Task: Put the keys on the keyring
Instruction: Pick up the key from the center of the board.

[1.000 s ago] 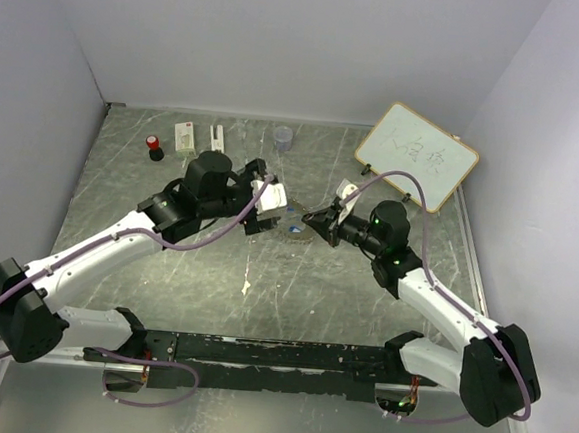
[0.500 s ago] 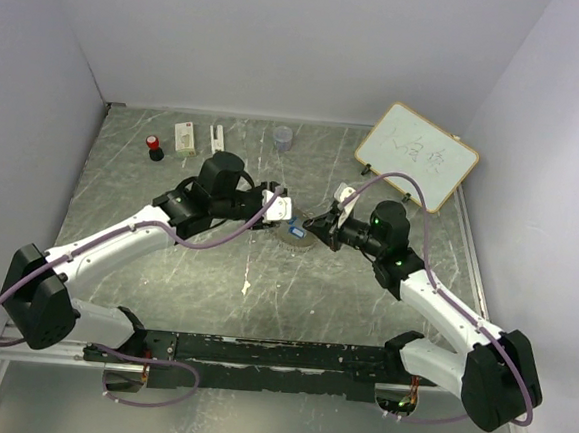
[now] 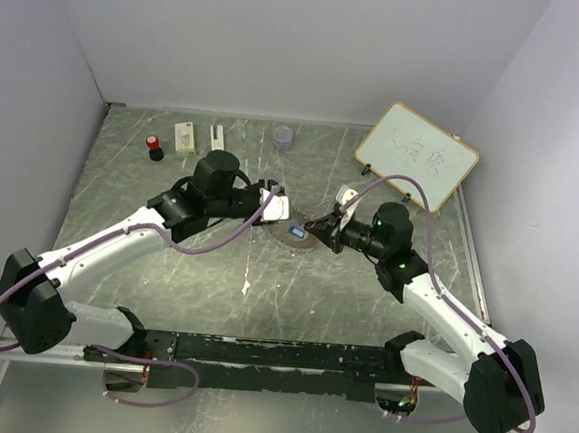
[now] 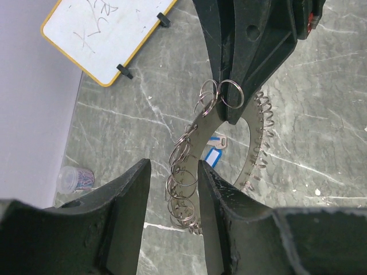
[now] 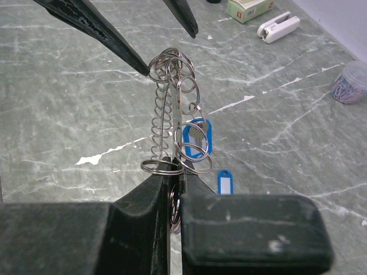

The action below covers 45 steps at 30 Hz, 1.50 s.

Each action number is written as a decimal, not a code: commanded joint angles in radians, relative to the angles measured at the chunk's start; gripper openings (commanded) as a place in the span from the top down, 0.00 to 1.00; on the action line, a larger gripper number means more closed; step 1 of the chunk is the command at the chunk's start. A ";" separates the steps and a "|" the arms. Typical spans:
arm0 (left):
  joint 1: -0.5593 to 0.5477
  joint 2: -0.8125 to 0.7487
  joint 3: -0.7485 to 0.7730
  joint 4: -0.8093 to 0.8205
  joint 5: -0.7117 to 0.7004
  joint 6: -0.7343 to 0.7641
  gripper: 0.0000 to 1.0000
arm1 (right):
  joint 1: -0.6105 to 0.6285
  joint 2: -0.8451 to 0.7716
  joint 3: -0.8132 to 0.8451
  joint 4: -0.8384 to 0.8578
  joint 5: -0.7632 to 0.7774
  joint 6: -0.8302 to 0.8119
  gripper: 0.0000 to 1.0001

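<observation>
The keyring (image 5: 172, 103) is a thin metal hoop strung with many small split rings, and it stands upright off the table. My right gripper (image 5: 176, 172) is shut on its near edge and shows in the top view (image 3: 321, 229). My left gripper (image 4: 174, 166) straddles the hoop's opposite edge (image 4: 189, 172). Its jaws are narrowed and one fingertip (image 5: 143, 66) touches the top rings, with a gap at the other. A blue-headed key (image 5: 198, 137) shows just behind the hoop. Whether that key hangs or lies on the table I cannot tell. A blue tag (image 5: 225, 182) lies on the table.
A whiteboard (image 3: 417, 151) leans at the back right. A small cup of paper clips (image 3: 284, 136) stands at the back centre. A white clip (image 3: 217, 136), a small box (image 3: 186, 135) and a red-topped item (image 3: 155, 148) sit at the back left.
My left arm has moved only slightly at the keyring and its jaws have narrowed around the hoop's far edge. My right gripper has kept its hold and barely moved.
</observation>
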 commanded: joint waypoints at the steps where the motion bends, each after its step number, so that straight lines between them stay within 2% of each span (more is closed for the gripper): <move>1: 0.003 0.004 0.007 0.019 0.012 0.019 0.51 | -0.003 -0.036 0.045 -0.001 -0.029 -0.016 1.00; 5: 0.003 0.021 0.013 0.012 0.010 0.024 0.55 | -0.003 -0.055 0.046 -0.015 -0.040 -0.020 1.00; 20: 0.004 0.050 0.029 0.030 0.011 0.017 0.89 | -0.003 -0.080 0.045 -0.026 -0.084 -0.020 1.00; 36: 0.004 0.033 0.042 0.030 0.070 0.021 0.91 | -0.003 0.026 0.083 -0.037 -0.065 -0.010 1.00; 45: 0.003 0.032 0.070 0.000 0.076 0.028 0.92 | -0.003 0.108 0.138 -0.090 -0.109 -0.049 1.00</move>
